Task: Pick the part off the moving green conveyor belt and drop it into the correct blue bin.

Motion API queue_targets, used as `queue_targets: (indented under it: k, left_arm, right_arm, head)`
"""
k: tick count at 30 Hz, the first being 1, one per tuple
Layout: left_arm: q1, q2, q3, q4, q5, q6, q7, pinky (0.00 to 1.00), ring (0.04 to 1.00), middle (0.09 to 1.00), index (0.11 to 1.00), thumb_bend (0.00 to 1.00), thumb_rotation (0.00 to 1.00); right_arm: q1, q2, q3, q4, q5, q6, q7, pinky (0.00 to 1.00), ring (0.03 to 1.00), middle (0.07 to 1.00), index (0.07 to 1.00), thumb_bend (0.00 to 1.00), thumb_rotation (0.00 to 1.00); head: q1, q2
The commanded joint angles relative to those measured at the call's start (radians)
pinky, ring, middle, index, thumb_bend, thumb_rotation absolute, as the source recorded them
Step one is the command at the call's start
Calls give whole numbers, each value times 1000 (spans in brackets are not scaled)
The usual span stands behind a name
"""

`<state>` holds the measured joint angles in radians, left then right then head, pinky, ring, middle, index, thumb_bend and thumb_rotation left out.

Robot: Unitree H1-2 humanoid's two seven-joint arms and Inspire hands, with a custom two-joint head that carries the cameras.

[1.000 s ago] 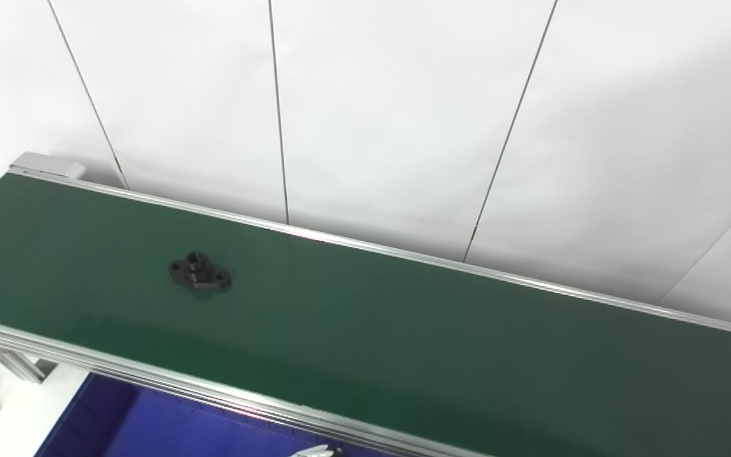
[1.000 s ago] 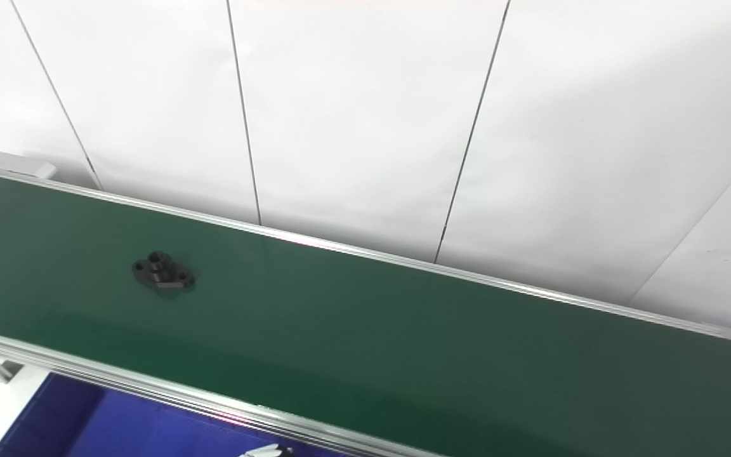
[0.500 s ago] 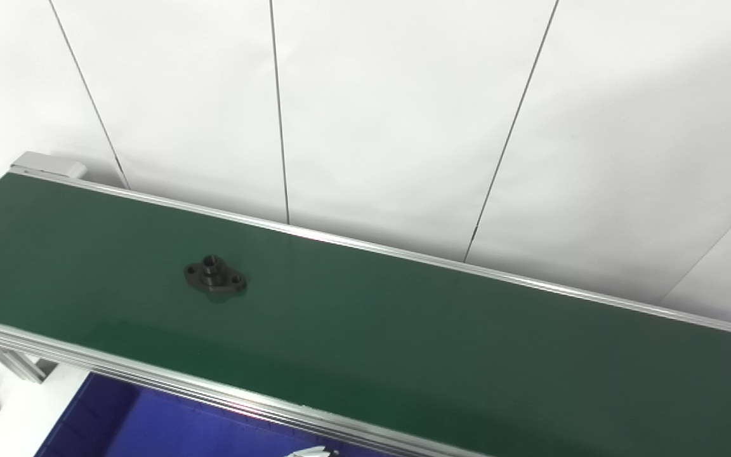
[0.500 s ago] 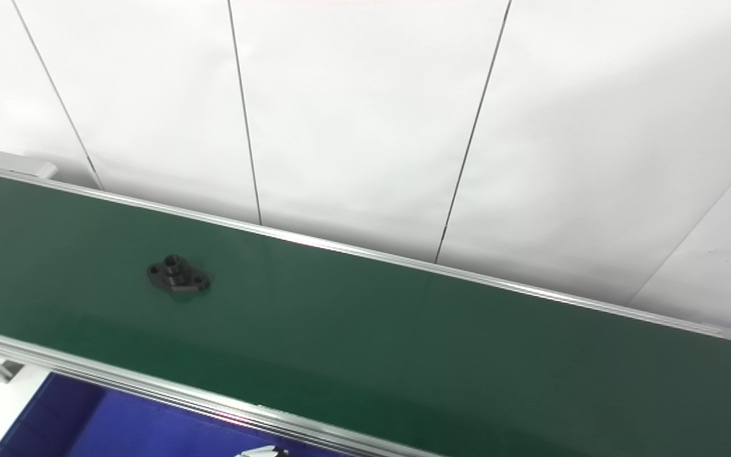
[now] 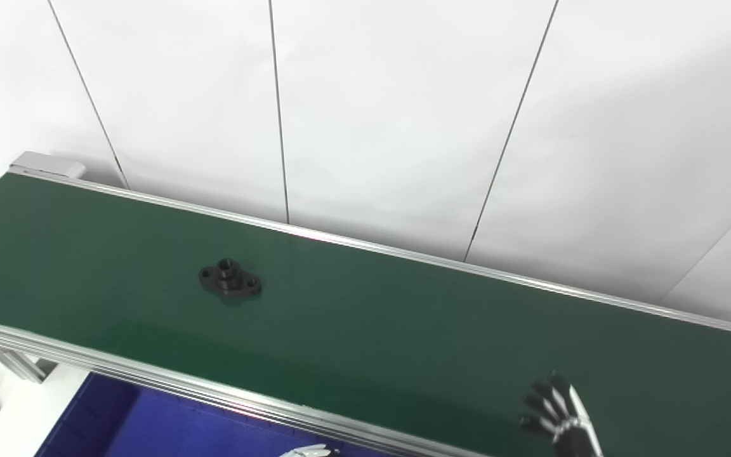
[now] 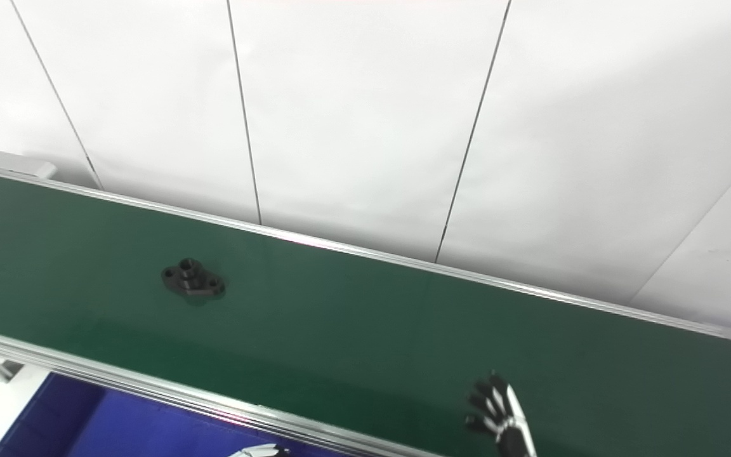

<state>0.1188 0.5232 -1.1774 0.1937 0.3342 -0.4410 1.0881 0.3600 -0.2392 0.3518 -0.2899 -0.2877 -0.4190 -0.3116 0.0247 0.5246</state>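
Since the earlier frames the right hand (image 5: 556,412) has risen into view at the near right, and the part (image 5: 230,282) has ridden a little rightward along the conveyor belt (image 5: 403,330). The hand's dark fingers (image 5: 533,401) stand spread apart over the near edge of the belt, holding nothing. Only a pale sliver of the left hand (image 5: 308,451) peeks in at the bottom edge, too little to tell how its fingers stand.

The part lies well apart from the right hand, to its left and farther back, with its long axis roughly along the belt; by the look of that sliver, the left hand is probably nearer.

It is a matte black flange, oval, with a raised bored hub between two bolt holes. The belt is smooth green between aluminium rails. A blue bin (image 5: 169,428) sits below the near rail.
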Motion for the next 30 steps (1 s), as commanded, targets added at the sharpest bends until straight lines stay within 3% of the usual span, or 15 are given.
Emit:
queue_targets:
  k: [1,10,16,19,24,30]
  left_arm:
    - [-10,7,4,-13,7,-29,8,649,752,795,742,669,266]
    - [-23,38,-23,-36,-12,-29,25,650,753,810,745,664,261]
    - [-27,64,-26,-55,-39,-29,13,694,784,834,761,672,283]
    - [-28,75,-23,-57,-30,-29,22,698,788,839,769,673,295]
    - [-29,88,-16,-61,-17,-29,32,722,803,846,785,680,338]
    - [-17,115,-3,-81,-40,-29,11,759,834,859,808,684,355]
  right_arm:
    - [-15,13,-26,-48,-7,-6,40,651,779,851,915,765,494]
    - [-71,78,-106,-112,-11,101,164,633,766,839,888,776,567]
    - [-76,133,-118,-158,-36,169,217,636,761,831,871,751,482]
    - [-75,157,-124,-172,-55,202,237,652,762,830,868,737,453]
    - [-90,181,-126,-162,-76,211,257,662,766,839,869,686,422]
    - [-126,209,-122,-126,-103,221,268,680,774,842,874,696,436]
  head:
    - [-27,8]
    - [-190,53]
    - [-296,81]
    - [-316,92]
    - [-341,120]
    - [-460,123]
